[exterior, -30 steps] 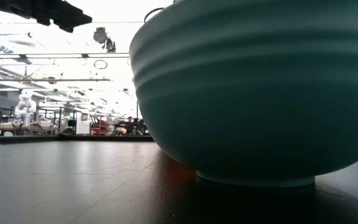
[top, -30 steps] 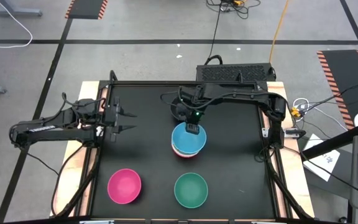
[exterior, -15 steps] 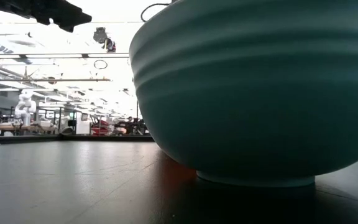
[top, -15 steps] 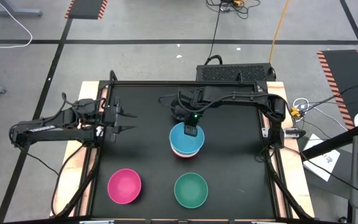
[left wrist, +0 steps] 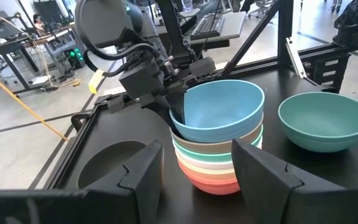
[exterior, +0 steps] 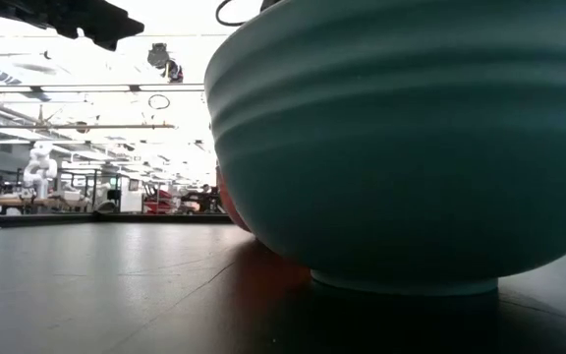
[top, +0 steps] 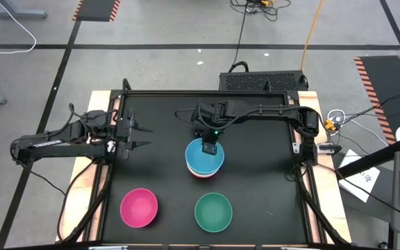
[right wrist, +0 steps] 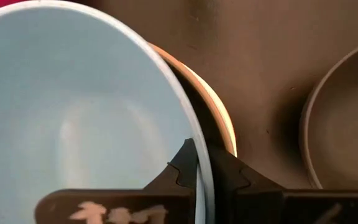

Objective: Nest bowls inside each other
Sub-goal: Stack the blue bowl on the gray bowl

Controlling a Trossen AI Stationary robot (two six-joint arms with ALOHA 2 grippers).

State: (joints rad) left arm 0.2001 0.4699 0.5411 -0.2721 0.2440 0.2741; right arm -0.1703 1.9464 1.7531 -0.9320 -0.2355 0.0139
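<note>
A stack of nested bowls (top: 205, 161) stands mid-table, with a blue bowl (left wrist: 219, 109) on top and tan, pale, peach and red ones below. My right gripper (top: 210, 147) is shut on the blue bowl's far rim. A magenta bowl (top: 139, 207) and a teal bowl (top: 213, 212) sit on their bases near the near edge. A black bowl (right wrist: 347, 118) rests just beyond the stack. My left gripper (top: 141, 135) hovers open at the table's left side, apart from all bowls. The low view shows the teal bowl (exterior: 401, 147) and a sliver of the red bowl (exterior: 229, 202). My right gripper pinches the blue bowl's far rim (right wrist: 194, 140) from above, pointing down. One finger (right wrist: 182, 168) is inside the bowl and the other is outside, over the rims of the bowls below. The blue bowl sits in the stack, which stands on the table.
The black tabletop has a raised frame (top: 117, 104) around it. The right arm (top: 262, 110) reaches across the far half of the table. There is bare table left of the stack and between the magenta and teal bowls.
My right gripper has moved a little toward the table's left edge, still shut on the blue bowl's rim. The whole stack has slid along the table with it, and its red bottom bowl now shows beside the teal bowl in the low view.
</note>
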